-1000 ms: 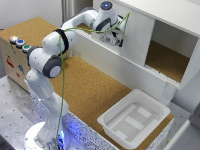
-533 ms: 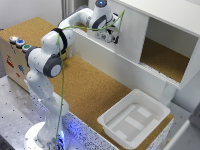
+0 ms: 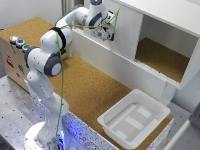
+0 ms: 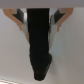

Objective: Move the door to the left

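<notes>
End effector (image 3: 106,34) at door (image 3: 120,35) face, door covering cabinet (image 3: 165,20) half on exterior view's left. Finger spread: partly open. Advice: keep firm contact on panel, push parallel to track, avoid tilting.

You see a white arm (image 3: 47,60) with black joint bands, a green cable (image 3: 62,95) alongside, and a dark claw (image 3: 106,34).

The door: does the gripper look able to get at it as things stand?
Probably yes. In the exterior view the gripper is already up against the white door on the cabinet front, with nothing between them. The wrist view shows a dark object between the fingers, against a white surface close ahead. Actual contact can't be confirmed.
</notes>
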`<state>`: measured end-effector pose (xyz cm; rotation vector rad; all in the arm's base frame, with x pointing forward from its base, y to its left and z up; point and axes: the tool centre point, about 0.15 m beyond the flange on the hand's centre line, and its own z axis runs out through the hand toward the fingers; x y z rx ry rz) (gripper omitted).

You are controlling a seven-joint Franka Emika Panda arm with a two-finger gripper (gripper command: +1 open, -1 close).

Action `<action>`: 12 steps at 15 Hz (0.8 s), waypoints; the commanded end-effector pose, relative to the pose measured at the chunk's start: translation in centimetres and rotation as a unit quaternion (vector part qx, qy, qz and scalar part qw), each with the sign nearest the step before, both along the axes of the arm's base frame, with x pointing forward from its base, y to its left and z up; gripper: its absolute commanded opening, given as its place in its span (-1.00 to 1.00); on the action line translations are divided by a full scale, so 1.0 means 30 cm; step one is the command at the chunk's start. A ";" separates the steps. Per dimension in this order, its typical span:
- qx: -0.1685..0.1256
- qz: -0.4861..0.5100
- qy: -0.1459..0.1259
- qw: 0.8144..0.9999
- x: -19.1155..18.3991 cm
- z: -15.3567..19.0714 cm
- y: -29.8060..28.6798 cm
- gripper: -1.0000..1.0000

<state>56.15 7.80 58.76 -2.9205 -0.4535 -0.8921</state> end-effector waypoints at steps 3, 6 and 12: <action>-0.035 -0.007 -0.014 0.999 -0.015 -0.063 0.150 -1.00; -0.037 0.001 -0.016 0.999 -0.015 -0.065 0.198 -1.00; -0.035 0.014 -0.019 0.999 -0.003 -0.057 0.259 -1.00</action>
